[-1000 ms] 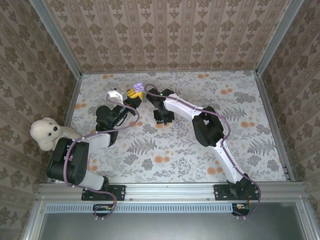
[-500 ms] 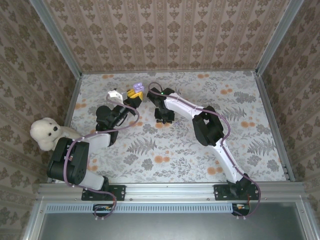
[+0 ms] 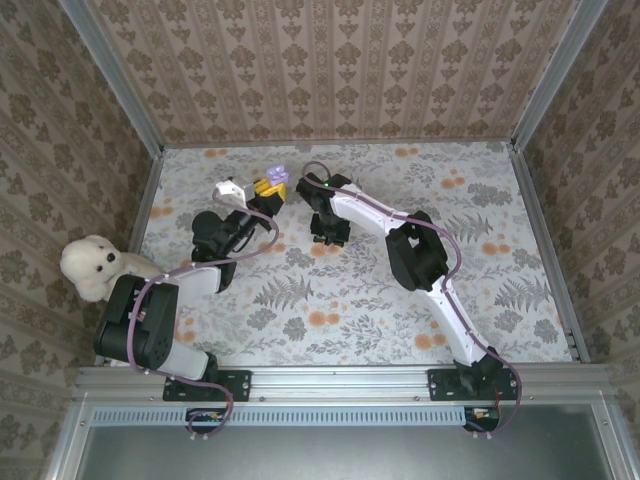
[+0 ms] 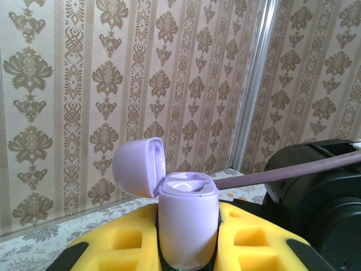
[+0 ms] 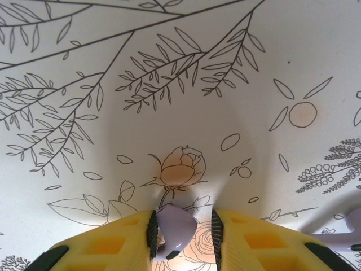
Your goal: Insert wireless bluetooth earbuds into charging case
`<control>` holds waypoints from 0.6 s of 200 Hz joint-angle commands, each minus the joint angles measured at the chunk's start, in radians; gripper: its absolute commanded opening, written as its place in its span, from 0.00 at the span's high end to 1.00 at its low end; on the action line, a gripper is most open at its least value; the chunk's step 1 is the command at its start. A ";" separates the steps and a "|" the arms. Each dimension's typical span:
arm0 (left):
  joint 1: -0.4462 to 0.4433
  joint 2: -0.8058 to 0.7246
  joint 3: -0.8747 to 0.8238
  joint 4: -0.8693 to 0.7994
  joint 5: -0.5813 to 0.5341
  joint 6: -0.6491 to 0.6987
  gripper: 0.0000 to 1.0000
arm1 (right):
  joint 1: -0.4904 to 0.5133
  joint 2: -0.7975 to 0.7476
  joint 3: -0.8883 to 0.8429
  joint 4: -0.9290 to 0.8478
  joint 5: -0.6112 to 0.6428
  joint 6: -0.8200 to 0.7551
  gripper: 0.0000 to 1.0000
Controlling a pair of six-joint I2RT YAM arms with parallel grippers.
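now earbud point(image 5: 171, 227) sits between right hand's open fingers, open case point(image 4: 186, 217) in left hand point(image 4: 188, 248).

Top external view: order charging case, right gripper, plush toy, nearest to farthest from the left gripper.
1. charging case, held by the left gripper.
2. right gripper, to its right, open around an earbud.
3. plush toy, far left edge.

No legible text

No lettering, brand, number or sign can be read on the charging case point(image 4: 186, 226), the wallpaper point(image 4: 56, 113) or the patterned tablecloth point(image 3: 350, 290).
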 commanded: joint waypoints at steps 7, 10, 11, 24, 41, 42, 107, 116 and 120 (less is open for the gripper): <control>0.001 0.007 0.013 0.049 0.010 -0.014 1.00 | -0.004 0.042 0.021 -0.001 -0.046 0.029 0.68; 0.002 0.008 0.013 0.049 0.010 -0.015 1.00 | -0.004 0.042 0.021 0.002 -0.051 0.023 0.68; 0.002 0.007 0.013 0.049 0.010 -0.015 1.00 | -0.004 0.042 0.020 0.002 -0.052 0.021 0.69; 0.002 0.007 0.013 0.049 0.011 -0.015 1.00 | -0.004 0.046 0.023 0.009 -0.075 -0.021 0.72; 0.003 0.008 0.015 0.049 0.011 -0.016 1.00 | -0.004 0.054 0.038 -0.007 -0.094 -0.097 0.76; 0.003 0.007 0.015 0.050 0.010 -0.016 1.00 | -0.004 0.054 0.039 -0.008 -0.096 -0.104 0.76; 0.005 0.009 0.018 0.049 0.008 -0.021 1.00 | 0.014 0.019 0.034 -0.063 -0.063 -0.401 0.78; 0.005 0.010 0.018 0.049 0.006 -0.021 1.00 | 0.023 0.011 0.027 -0.075 -0.049 -0.435 0.78; 0.005 0.009 0.018 0.049 0.006 -0.022 1.00 | 0.026 0.009 0.023 -0.078 -0.046 -0.451 0.78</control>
